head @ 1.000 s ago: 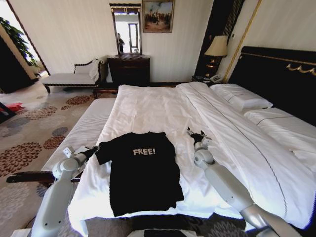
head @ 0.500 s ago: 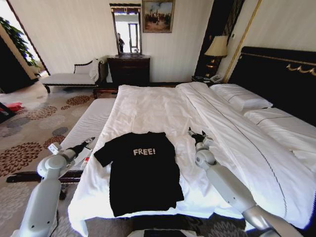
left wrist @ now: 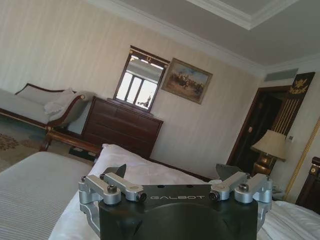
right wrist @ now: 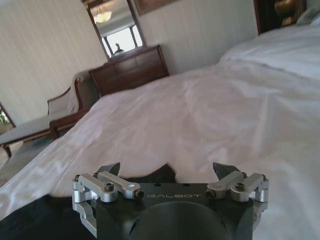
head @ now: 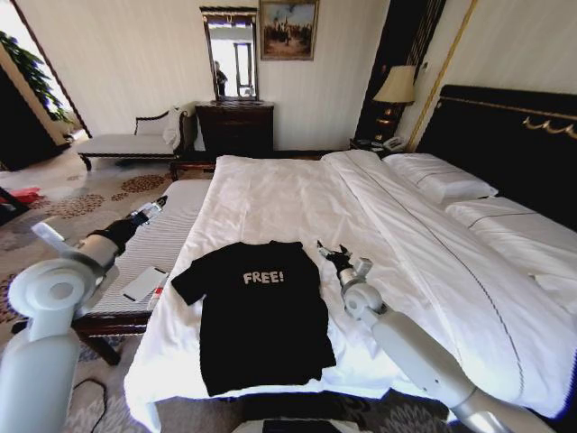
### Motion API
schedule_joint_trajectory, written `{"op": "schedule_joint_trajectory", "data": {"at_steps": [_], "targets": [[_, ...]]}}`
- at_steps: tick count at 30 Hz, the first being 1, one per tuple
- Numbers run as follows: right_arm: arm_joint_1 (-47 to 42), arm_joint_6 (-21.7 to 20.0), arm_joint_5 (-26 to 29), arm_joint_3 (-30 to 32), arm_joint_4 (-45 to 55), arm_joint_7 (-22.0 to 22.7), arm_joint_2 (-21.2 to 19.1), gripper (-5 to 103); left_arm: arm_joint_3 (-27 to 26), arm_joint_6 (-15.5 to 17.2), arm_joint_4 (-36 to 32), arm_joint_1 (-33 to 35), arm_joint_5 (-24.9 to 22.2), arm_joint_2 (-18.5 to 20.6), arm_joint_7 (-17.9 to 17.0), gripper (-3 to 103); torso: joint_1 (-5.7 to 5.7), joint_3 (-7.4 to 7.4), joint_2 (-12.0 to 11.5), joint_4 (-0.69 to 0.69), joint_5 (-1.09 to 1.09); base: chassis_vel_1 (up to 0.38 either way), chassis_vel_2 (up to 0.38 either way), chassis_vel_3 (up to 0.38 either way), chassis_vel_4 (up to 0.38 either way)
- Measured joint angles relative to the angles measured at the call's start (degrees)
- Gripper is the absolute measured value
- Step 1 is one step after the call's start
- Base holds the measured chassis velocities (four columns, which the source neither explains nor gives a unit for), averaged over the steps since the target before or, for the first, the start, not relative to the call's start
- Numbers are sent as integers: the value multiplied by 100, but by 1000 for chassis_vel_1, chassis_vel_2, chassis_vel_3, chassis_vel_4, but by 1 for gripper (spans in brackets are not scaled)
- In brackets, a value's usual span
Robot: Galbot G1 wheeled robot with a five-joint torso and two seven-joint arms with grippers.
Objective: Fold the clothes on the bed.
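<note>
The clothes are one black T-shirt [head: 257,311] with white "FREE!" print, lying flat and face up near the foot of the bed [head: 270,194]. My right gripper [head: 332,255] is open and sits low on the white duvet, just beside the shirt's right shoulder. In the right wrist view the open right gripper [right wrist: 167,170] has a black edge of the T-shirt [right wrist: 161,174] between its fingertips. My left gripper [head: 153,209] is raised above the bench, well left of the shirt. The left gripper [left wrist: 174,172] is open and holds nothing.
A grey striped bench [head: 153,239] runs along the bed's left side with a flat white object [head: 144,282] on it. Pillows [head: 442,180] and the dark headboard [head: 514,135] are at the right. A chaise [head: 135,142], a dresser [head: 234,126] and a lamp [head: 395,86] line the far wall.
My left arm has swung up and to the left, away from the shirt's left sleeve. My right gripper has moved left, closer to the shirt's right shoulder. The shirt lies where it was.
</note>
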Motion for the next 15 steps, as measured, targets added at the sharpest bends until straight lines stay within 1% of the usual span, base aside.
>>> {"op": "schedule_joint_trajectory", "data": {"at_steps": [1, 2, 3, 5, 6, 7, 8, 9, 10, 11, 15], "targets": [[48, -182, 136, -200, 111, 250, 37, 100, -89, 30, -95, 65, -1, 3, -33, 100, 0, 0, 0, 1, 0, 0, 0, 0, 0], [48, -182, 136, -200, 111, 250, 37, 100, -89, 30, -95, 65, -1, 3, -33, 100, 0, 0, 0, 1, 0, 0, 0, 0, 0], [84, -267, 157, -335, 138, 375, 77, 100, -147, 44, -135, 110, -2, -2, -52, 100, 0, 0, 0, 2, 0, 0, 0, 0, 0], [169, -371, 4, -581, 76, 524, 184, 100, -256, 82, -179, 201, -5, -44, -83, 100, -1, 0, 0, 2, 0, 0, 0, 0, 0], [219, -398, -179, -707, -20, 579, 244, 100, -296, 91, -184, 236, -4, -70, -95, 100, 0, 0, 0, 2, -1, 0, 0, 0, 0], [219, -398, -179, -707, -20, 579, 244, 100, -296, 91, -184, 236, -4, -70, -95, 100, 0, 0, 0, 2, -1, 0, 0, 0, 0], [306, -404, -612, -925, -247, 619, 308, 100, -361, 115, -185, 288, -4, -111, -122, 100, 0, 1, 0, 2, 0, 0, 0, 0, 0], [340, -405, -877, -1021, -371, 621, 327, 100, -386, 127, -182, 309, -2, -126, -130, 100, 0, 1, 0, 2, 1, 0, 0, 0, 0], [372, -413, -1261, -1140, -537, 612, 336, 100, -416, 144, -165, 335, 0, -147, -140, 100, 0, 1, 0, 1, 0, 0, 0, 0, 0], [380, -423, -1477, -1219, -642, 604, 338, 100, -432, 156, -143, 356, 5, -163, -150, 100, 0, 1, 0, 0, 0, 0, 0, 0, 0], [328, -507, -1573, -1305, -719, 705, 366, 100, -439, 192, -89, 396, 34, -201, -162, 100, 0, 1, 0, 0, 0, 0, 0, 0, 0]]}}
